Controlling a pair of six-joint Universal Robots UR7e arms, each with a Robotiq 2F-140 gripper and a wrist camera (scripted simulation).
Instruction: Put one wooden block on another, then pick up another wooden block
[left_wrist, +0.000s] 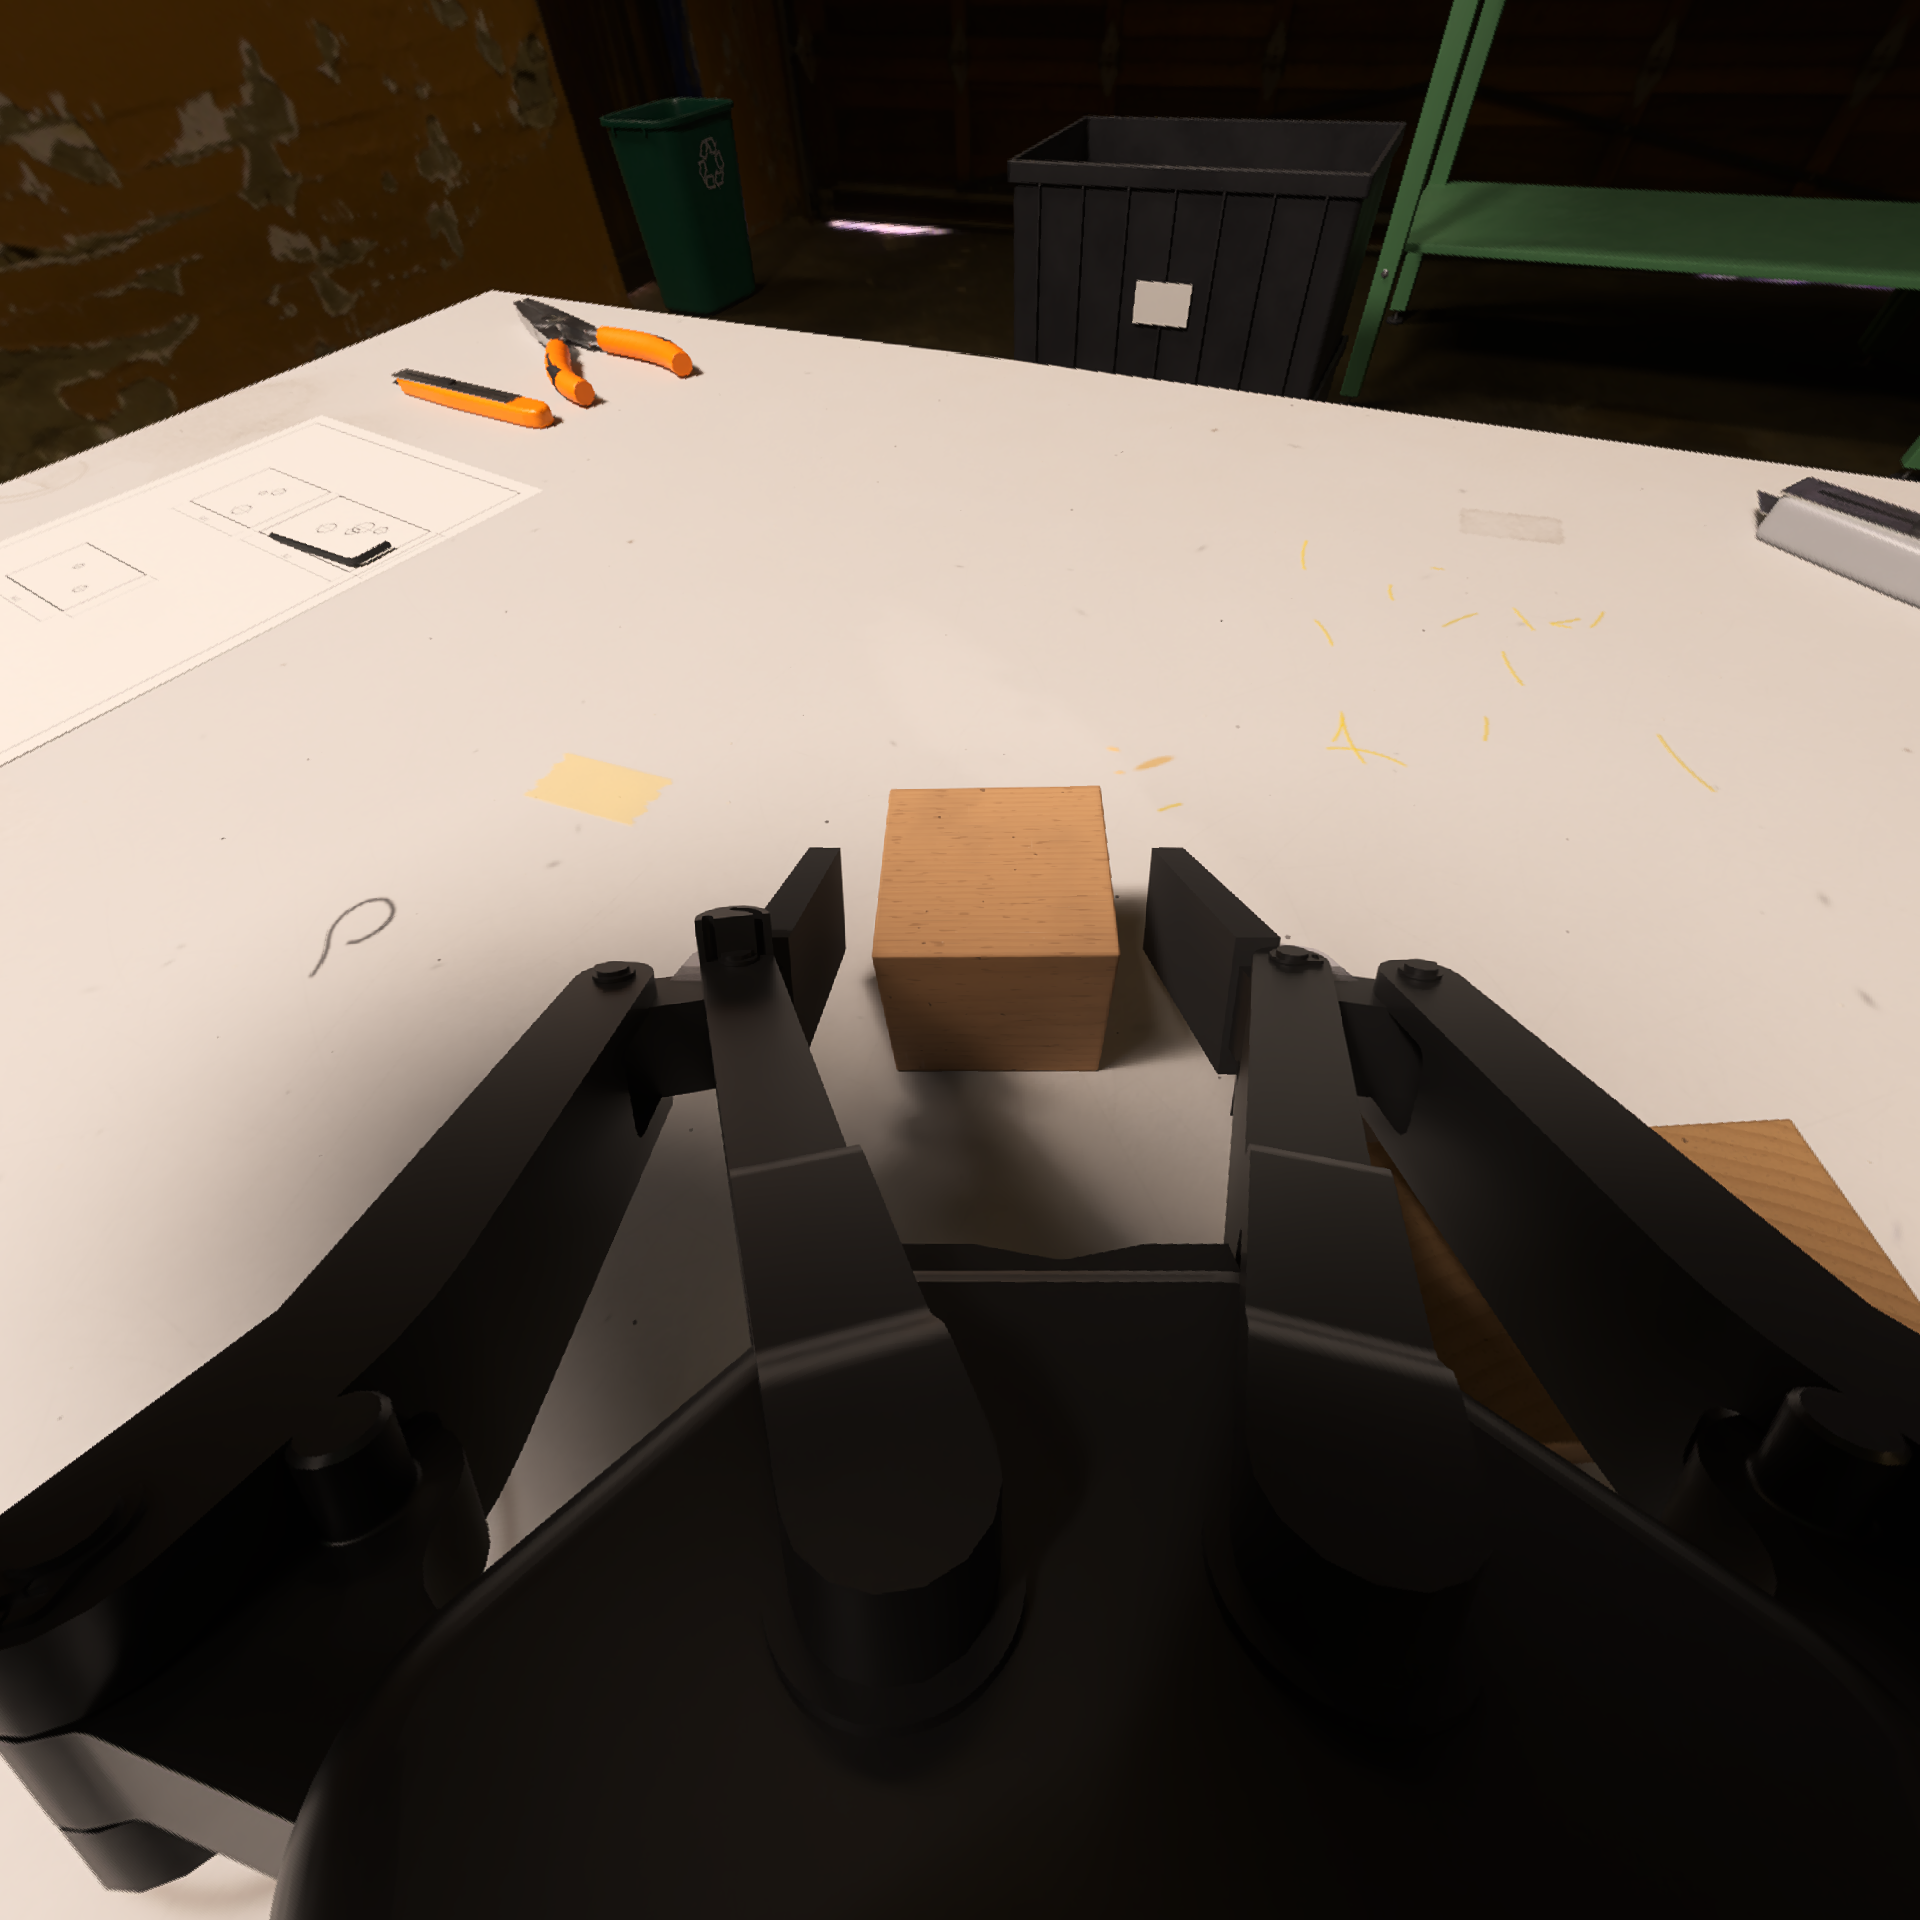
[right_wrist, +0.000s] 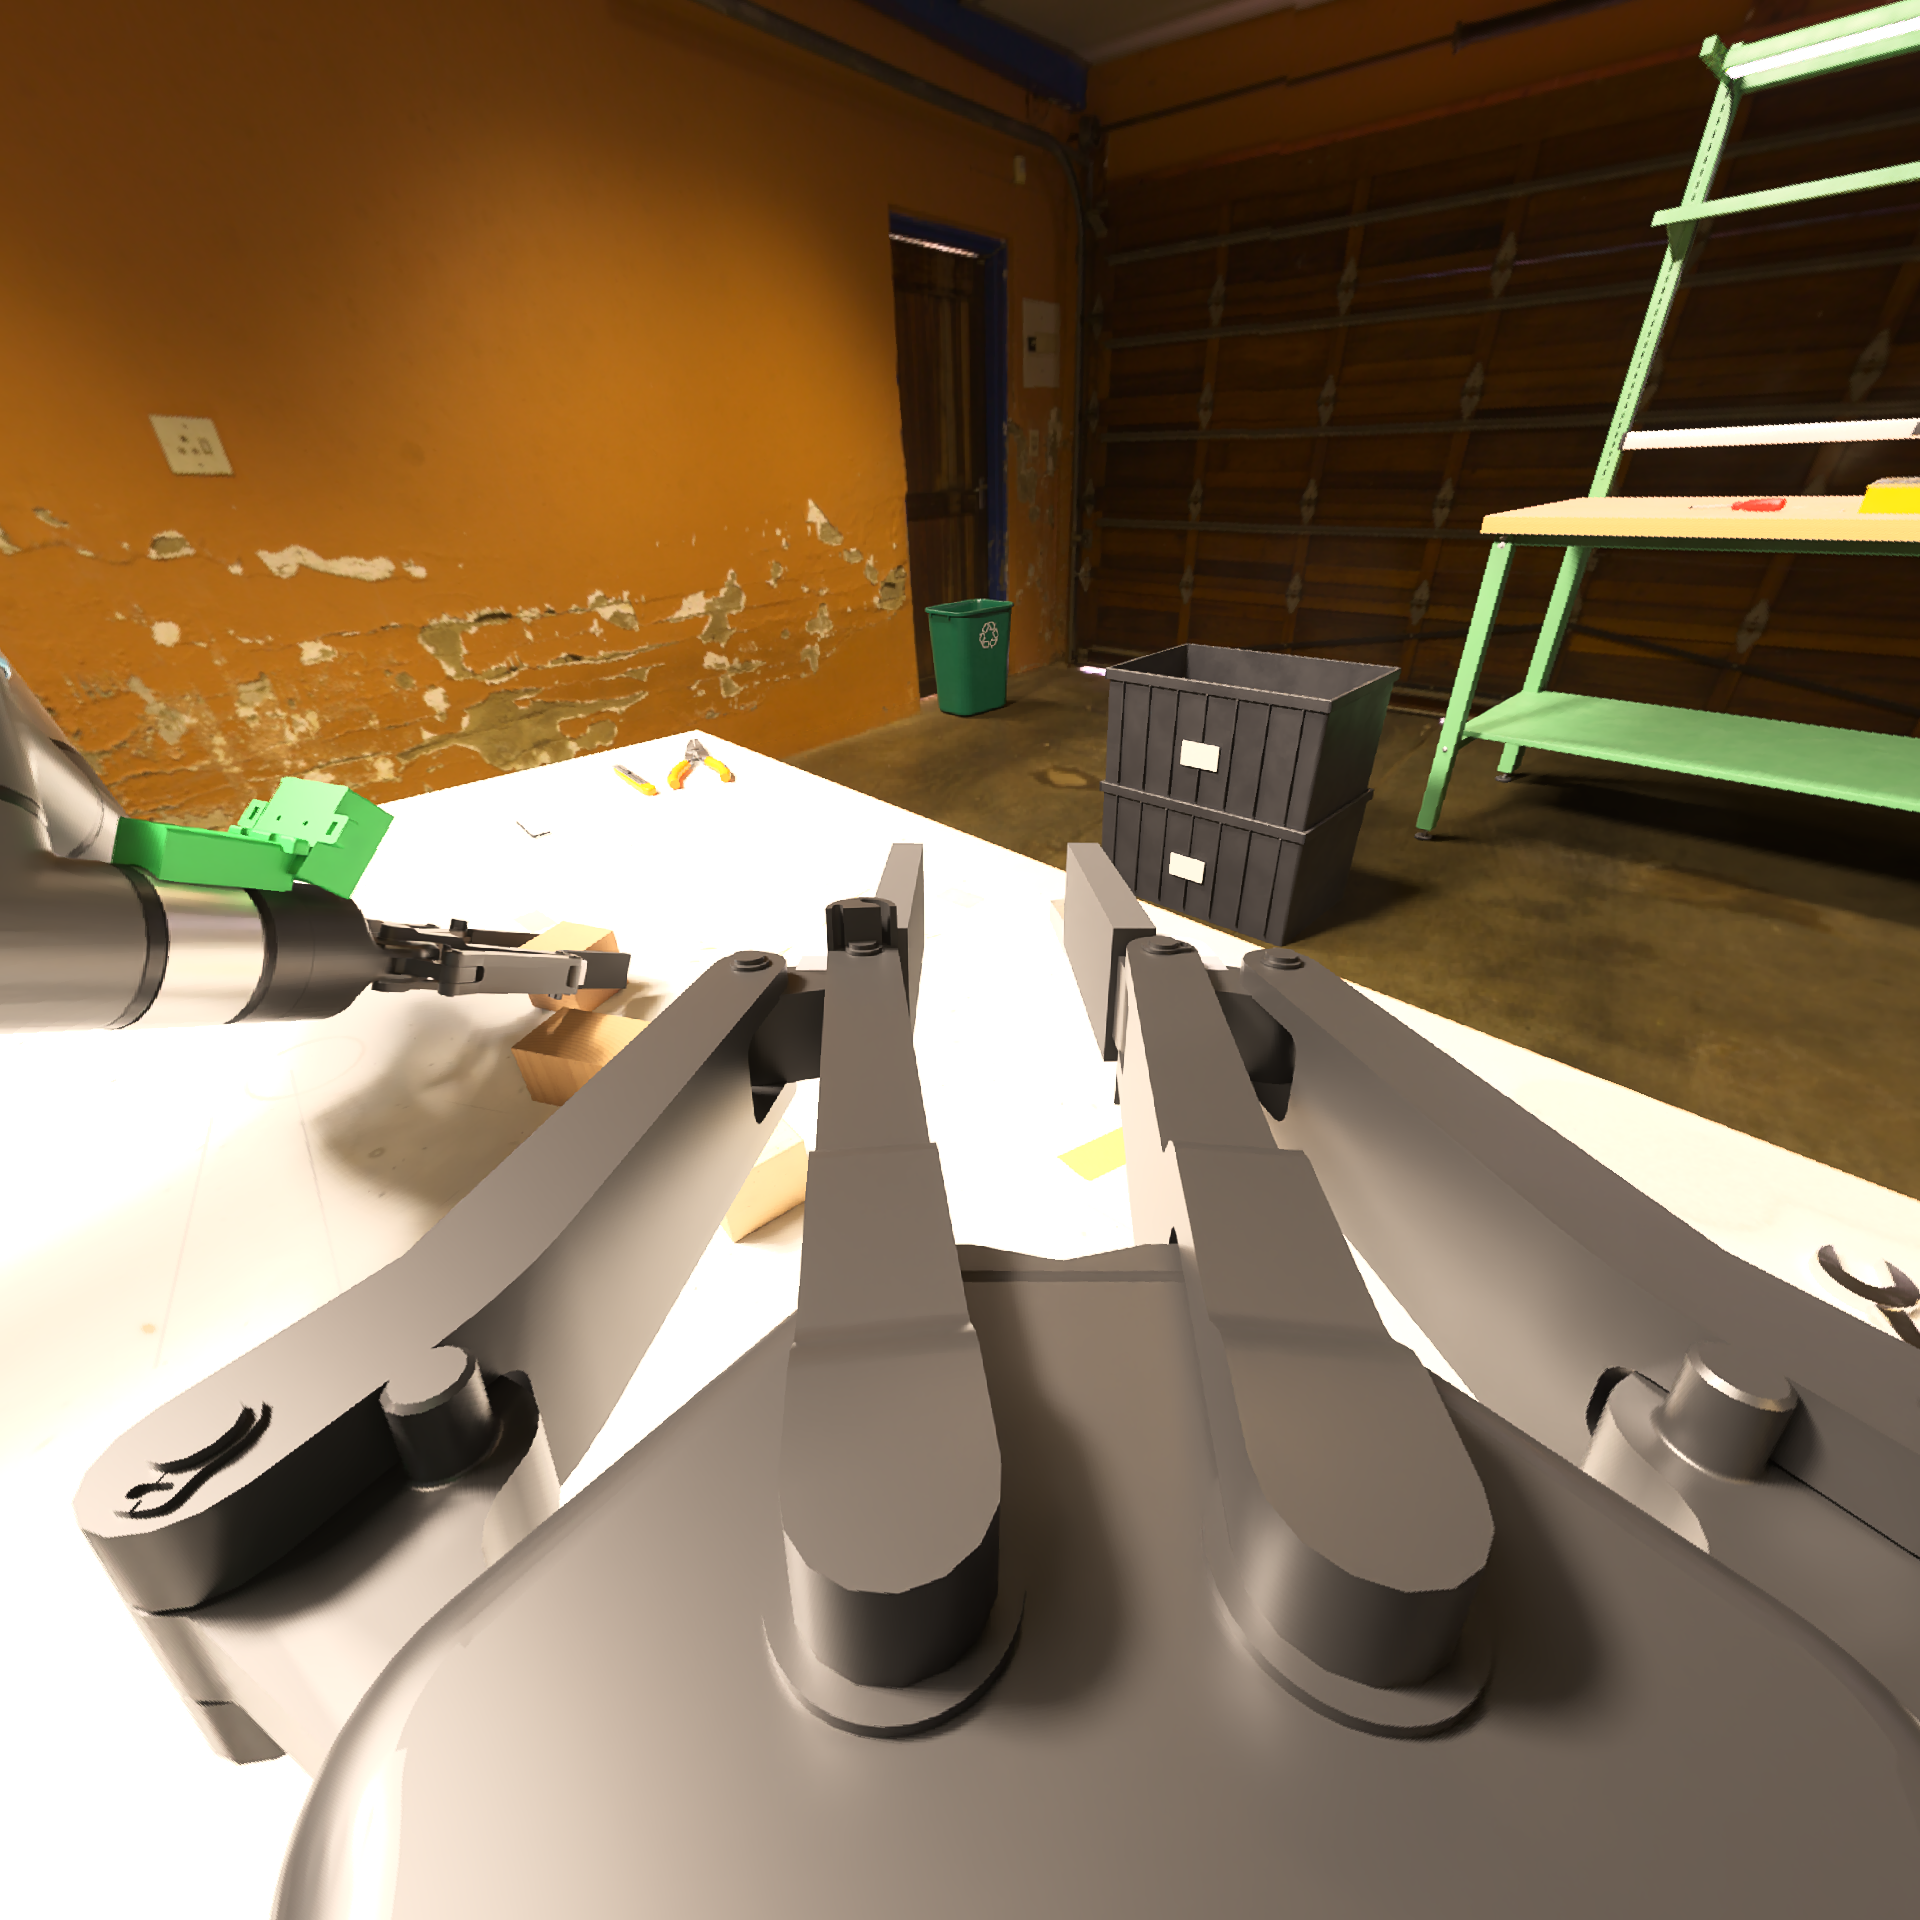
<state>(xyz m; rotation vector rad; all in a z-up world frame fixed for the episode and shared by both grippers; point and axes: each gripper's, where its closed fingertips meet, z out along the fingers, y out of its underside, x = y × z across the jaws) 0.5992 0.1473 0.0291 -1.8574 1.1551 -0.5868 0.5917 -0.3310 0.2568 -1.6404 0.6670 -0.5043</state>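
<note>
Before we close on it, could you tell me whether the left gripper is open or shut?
Open. The left gripper has a finger on each side of the wooden block, with visible gaps.

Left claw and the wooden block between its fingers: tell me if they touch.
Apart. The left wrist view shows table gaps on both sides between the left claw and the wooden block.

Wooden block (left_wrist: 995, 925): pale matt wood, fine grain. Table (left_wrist: 935, 582): smooth matt white. Left end effector (left_wrist: 995, 935): matt black.

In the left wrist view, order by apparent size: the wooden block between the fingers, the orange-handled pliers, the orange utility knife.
1. Wooden block, nearest the camera.
2. Orange-handled pliers and orange utility knife look alike; unranked.
</note>
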